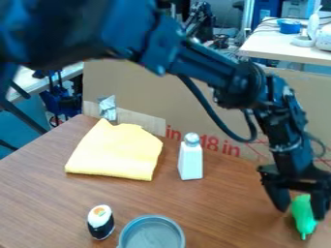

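At the right edge, the black gripper (300, 208) hangs low over the table, fingers apart. A green toy (302, 218), rounded above and narrowing to a thin tip at the bottom, stands out between and below the fingers. The right finger overlaps its side, while a small gap shows beside the left one. Whether the toy rests on the table cannot be told.
A folded yellow cloth (116, 150) lies at the left on the brown table (226, 208). A white bottle (190, 160) stands mid-table; a sushi toy (100, 223) and a grey round dish (152, 235) are at the front. Cardboard (174, 101) borders the back.
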Available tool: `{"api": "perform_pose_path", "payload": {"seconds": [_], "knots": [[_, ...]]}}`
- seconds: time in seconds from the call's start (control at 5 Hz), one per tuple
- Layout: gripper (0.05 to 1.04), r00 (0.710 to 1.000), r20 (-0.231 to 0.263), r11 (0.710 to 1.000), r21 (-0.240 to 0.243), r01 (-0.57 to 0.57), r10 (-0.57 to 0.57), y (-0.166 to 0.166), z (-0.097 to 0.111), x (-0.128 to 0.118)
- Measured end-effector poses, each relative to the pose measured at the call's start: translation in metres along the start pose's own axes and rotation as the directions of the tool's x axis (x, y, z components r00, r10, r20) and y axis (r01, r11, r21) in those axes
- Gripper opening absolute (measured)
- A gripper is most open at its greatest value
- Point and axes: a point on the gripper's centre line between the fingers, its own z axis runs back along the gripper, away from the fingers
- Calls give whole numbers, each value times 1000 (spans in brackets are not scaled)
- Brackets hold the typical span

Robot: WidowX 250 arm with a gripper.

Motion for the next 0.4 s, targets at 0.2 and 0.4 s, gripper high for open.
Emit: {"api": "perform_pose_path", "payload": {"seconds": [0.2,0.4], "knots": [[1001,999,-37,999,35,4,-3,-1,-9,-2],[932,999,-38,999,39,23,-22,-5,-13,2]]}}
